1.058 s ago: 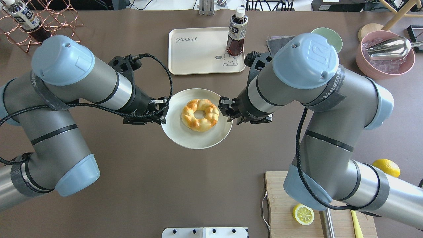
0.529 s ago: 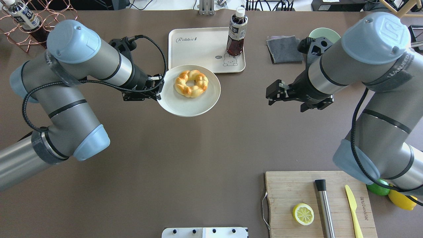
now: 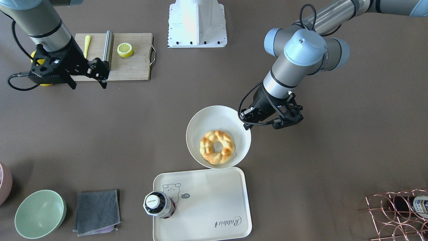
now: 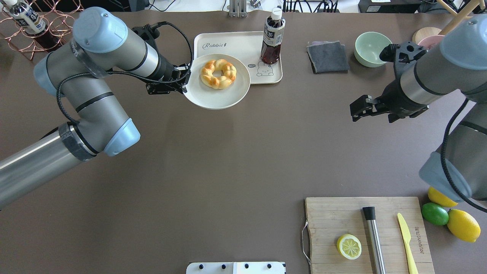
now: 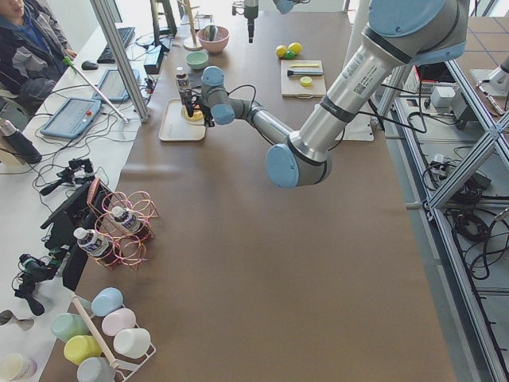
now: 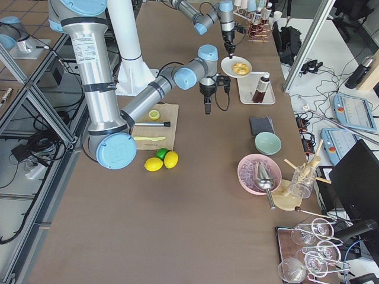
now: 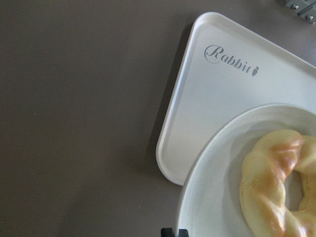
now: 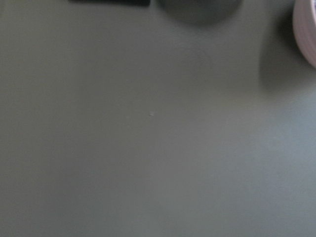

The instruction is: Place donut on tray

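Note:
The donut [image 4: 218, 74], a braided golden ring, lies on a round white plate [image 4: 224, 97]. My left gripper [image 4: 185, 82] is shut on the plate's left rim and holds it above the near left part of the cream tray [image 4: 236, 42]. The left wrist view shows the plate [image 7: 212, 197] with the donut [image 7: 276, 182] over the tray's corner [image 7: 207, 98] by the "Rabbit" script. In the front view the donut [image 3: 217, 146] sits on the plate [image 3: 214, 117] just at the tray's edge [image 3: 207, 201]. My right gripper [image 4: 354, 110] is open and empty, far to the right.
A dark drink bottle [image 4: 272, 36] stands on the tray's right side by the bear drawing. A grey cloth [image 4: 327, 56] and a green bowl [image 4: 372, 48] lie to the right. A cutting board [image 4: 342, 217] with a lemon slice is at the near right. A wire rack [image 4: 38, 26] stands far left.
My right gripper let go of the plate's rim and drew back to the right. My left gripper carried the plate with the donut forward, over the tray.

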Robot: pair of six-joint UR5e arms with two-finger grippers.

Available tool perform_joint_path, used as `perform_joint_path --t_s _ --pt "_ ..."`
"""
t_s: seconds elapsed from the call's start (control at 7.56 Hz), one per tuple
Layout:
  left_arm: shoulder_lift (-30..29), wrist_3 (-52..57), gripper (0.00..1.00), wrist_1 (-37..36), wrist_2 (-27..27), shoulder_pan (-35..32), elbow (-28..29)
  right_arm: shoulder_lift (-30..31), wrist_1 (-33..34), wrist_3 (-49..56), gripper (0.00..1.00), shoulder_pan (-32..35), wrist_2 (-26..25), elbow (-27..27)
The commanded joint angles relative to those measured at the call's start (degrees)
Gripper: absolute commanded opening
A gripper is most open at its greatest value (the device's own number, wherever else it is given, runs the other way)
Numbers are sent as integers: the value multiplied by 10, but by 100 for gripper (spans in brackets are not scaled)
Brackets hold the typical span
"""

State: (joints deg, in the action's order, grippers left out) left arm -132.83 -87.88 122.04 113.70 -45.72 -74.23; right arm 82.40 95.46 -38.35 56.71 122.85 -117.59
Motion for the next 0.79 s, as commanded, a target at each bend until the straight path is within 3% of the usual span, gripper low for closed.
perform_joint_path --t_s 0.0,0.26,0.66 --pt "-65 -12 0 93 -32 -5 160 22 0 174 100 83 12 73" --pt "-93 -11 0 101 -38 -12 209 25 1 271 100 128 32 126" --pt "-117 -7 0 131 -47 -11 263 50 0 316 100 149 39 131"
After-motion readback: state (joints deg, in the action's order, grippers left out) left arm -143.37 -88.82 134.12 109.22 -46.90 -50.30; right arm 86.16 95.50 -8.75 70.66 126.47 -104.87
